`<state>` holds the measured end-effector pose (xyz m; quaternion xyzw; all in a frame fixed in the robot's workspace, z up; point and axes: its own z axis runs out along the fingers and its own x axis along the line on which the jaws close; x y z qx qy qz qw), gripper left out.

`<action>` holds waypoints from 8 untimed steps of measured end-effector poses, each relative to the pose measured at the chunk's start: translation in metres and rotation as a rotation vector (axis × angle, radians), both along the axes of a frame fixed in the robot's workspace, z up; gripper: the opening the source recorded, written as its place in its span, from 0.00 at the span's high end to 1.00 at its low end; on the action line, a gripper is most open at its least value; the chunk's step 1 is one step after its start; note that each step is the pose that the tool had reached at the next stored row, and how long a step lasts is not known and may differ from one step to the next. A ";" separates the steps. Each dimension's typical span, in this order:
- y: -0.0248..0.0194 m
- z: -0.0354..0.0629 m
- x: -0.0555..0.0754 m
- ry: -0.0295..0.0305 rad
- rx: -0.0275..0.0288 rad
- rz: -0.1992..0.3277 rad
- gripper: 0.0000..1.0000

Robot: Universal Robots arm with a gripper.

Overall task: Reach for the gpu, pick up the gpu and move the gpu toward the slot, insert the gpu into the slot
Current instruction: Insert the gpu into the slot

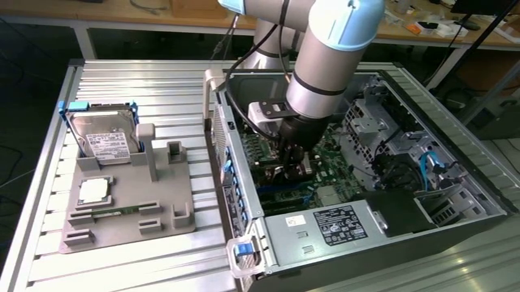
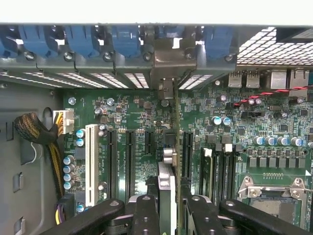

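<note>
Inside an open grey tower computer case (image 1: pixel 219 121) lying on its side, the arm's black gripper (image 1: pixel 294 167) is clamped on the gpu (image 2: pixel 167 178), a thin dark circuit card. In the wrist view the card stands edge-on between the gripper's black fingers (image 2: pixel 146 215). It lines up with the row of long black expansion slots (image 2: pixel 130 161) on the green motherboard (image 2: pixel 132 112), beside a white slot (image 2: pixel 91 164). Its silver end bracket meets the case's rear wall among blue plastic retention clips (image 2: pixel 78 39). Whether its lower edge is fully seated in a slot cannot be told.

Nearest the exterior camera are a blue latch (image 1: pixel 243 248) at the case's corner and a silver power supply with a white label (image 1: pixel 325 225). Behind them, the silver-and-blue robot arm (image 1: pixel 325 67) angles down into the case. On the exterior view's left, well apart from the case, a grey moulded fixture plate (image 1: pixel 122 213) holds a narrow green memory stick (image 1: pixel 114 212) and a square silver chip (image 1: pixel 95 191). A boxy silver hard drive with a white label (image 1: pixel 101 140) stands propped at the plate's far end. Case and plate rest on a ribbed aluminium table (image 1: pixel 146 79), with a wooden workbench (image 1: pixel 162 12) beyond.
</note>
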<state>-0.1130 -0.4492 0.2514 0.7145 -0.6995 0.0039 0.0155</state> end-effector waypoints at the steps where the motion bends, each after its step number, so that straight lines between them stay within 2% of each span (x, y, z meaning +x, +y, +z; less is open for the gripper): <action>1: -0.0005 0.0000 0.000 0.0001 -0.0001 0.000 0.73; 8: -0.0028 -0.0003 0.000 0.0001 -0.0002 0.000 0.73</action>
